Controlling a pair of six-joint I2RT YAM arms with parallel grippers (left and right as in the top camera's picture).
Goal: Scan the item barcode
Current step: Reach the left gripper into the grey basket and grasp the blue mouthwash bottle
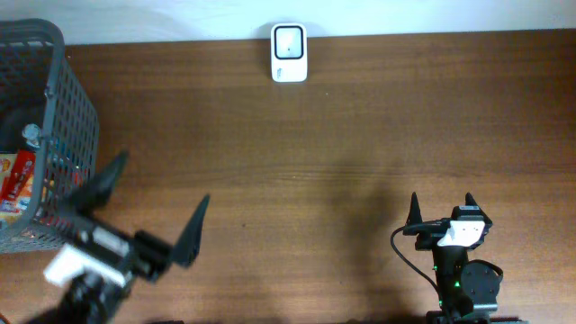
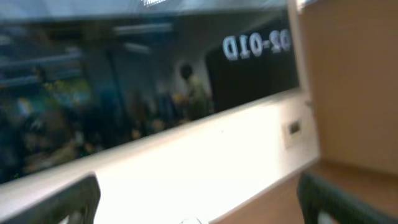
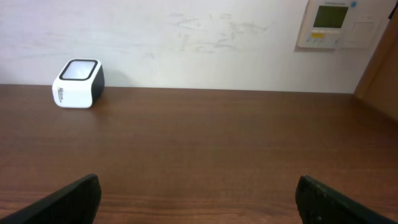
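Pickup of the item is, in my judgement, the step in hand, because neither of my arms carries anything. My left end effector [image 1: 163,180] stands wide open and empty just beside the grey mesh basket [image 1: 79,117] at the left edge of the surface [image 1: 315,135], with its fingers high above the level of the basket rim. My right end effector [image 1: 441,198] is also wide open and empty, low at the near right, well apart from everything. The thing to scan seems to be the red-orange packet [image 1: 16,184] lying inside the basket; I cannot see a barcode on it from above, and part of it is cut by the edge of the view. The white scanner [image 1: 289,52] sits at the far edge of the surface near the wall, with its window facing up. My left wrist camera looks upward at a blurred wall and window, so it gives no help for the basket. The next move, I think, calls for the left arm — it must move over the basket, turn its fingers downward, and come down on the packet without catching the mesh; only after that can the packet be carried to the scanner.
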